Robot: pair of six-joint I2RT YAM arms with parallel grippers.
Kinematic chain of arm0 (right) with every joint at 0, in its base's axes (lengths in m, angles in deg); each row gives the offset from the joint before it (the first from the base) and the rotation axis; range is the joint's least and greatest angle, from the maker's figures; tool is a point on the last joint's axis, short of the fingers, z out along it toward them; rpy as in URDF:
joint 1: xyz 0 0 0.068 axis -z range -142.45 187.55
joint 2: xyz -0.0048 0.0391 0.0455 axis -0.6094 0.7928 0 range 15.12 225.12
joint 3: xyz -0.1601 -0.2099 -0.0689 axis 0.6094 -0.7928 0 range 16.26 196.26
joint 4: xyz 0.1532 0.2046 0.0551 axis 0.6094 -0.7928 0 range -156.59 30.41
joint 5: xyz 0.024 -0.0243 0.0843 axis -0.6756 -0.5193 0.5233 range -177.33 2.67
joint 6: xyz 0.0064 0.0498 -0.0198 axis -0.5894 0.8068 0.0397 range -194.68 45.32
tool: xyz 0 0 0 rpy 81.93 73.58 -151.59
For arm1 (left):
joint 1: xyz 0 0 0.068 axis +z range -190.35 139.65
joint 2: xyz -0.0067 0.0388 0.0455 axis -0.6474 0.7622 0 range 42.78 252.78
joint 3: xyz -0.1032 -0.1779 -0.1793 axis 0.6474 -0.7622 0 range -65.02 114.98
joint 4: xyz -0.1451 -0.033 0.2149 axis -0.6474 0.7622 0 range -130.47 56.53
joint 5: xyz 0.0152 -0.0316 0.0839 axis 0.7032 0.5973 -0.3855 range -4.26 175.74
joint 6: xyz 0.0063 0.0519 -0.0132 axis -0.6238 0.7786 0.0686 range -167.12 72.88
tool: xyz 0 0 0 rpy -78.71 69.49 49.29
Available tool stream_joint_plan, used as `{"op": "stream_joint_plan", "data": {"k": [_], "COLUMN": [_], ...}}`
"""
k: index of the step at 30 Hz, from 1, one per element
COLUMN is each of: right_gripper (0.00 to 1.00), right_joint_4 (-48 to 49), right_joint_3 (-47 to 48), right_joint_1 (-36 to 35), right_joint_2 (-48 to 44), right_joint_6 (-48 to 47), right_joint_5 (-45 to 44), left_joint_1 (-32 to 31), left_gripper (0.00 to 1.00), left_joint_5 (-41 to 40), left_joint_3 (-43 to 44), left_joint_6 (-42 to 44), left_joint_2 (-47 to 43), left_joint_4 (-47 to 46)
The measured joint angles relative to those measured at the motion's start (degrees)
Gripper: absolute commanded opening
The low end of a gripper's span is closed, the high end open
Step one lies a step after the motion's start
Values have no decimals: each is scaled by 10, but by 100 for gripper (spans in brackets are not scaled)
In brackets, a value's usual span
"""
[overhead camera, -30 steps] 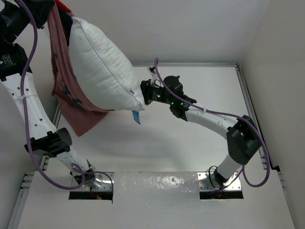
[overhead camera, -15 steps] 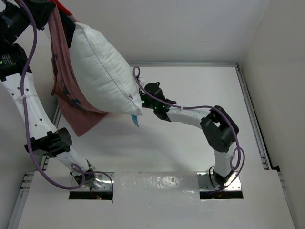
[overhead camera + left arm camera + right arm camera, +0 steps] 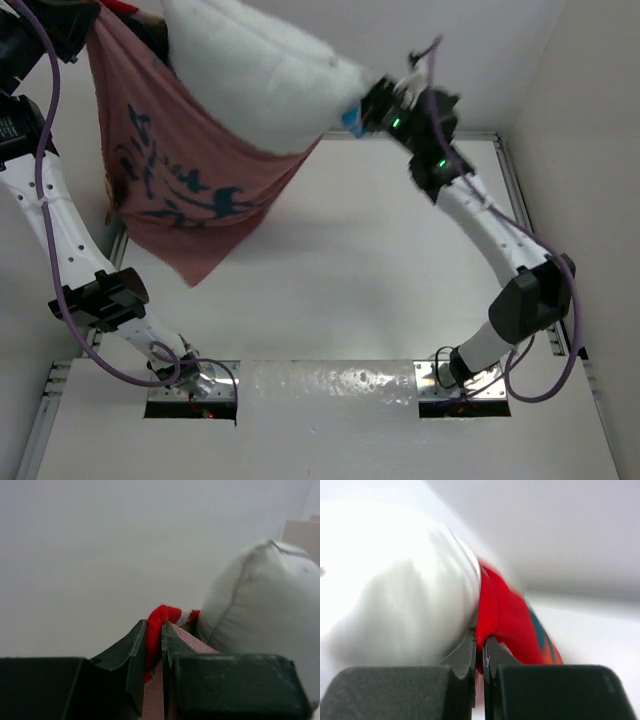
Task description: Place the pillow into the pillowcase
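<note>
On my left wrist feed, the left gripper point(image 3: 155, 632) is clamped on a rolled red edge of the pillowcase point(image 3: 162, 617), and the cloth sticks up between the closed fingers. The pillow point(image 3: 260, 610) bulges just to the right of them, against the cloth. On my right wrist feed, the right gripper point(image 3: 480, 639) is likewise pinched tight on a red fold of the pillowcase, with the pillow swelling directly to the left of the fingers. From the top camera, the pillowcase hangs in the air off the counter point(image 3: 400, 300), spread from above the far left corner toward the middle of the far edge. The pillow sits along the case's upper edge between the two grippers, above the far edge. I cannot tell how much of it is inside the case.
</note>
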Motion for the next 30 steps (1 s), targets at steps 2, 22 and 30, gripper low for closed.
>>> {"op": "stream_joint_plan", "data": {"k": [2,22,30], "right_gripper": [0,0,0], "right_joint_4": [-79,-311,-287], "right_joint_3": [173,379,223], "right_joint_1": [39,97,97], "right_joint_2": [16,-84,-138], "right_joint_6": [-19,-140,-143], "right_joint_5": [11,-30,-73], "left_joint_1": [3,0,-19], "left_gripper": [0,0,0], "left_joint_5": [5,108,70], "left_joint_3": [-1,-9,-99], "left_joint_6": [-53,-207,-202], "left_joint_2": [4,-30,-42], "left_joint_4": [-77,-278,-250]}}
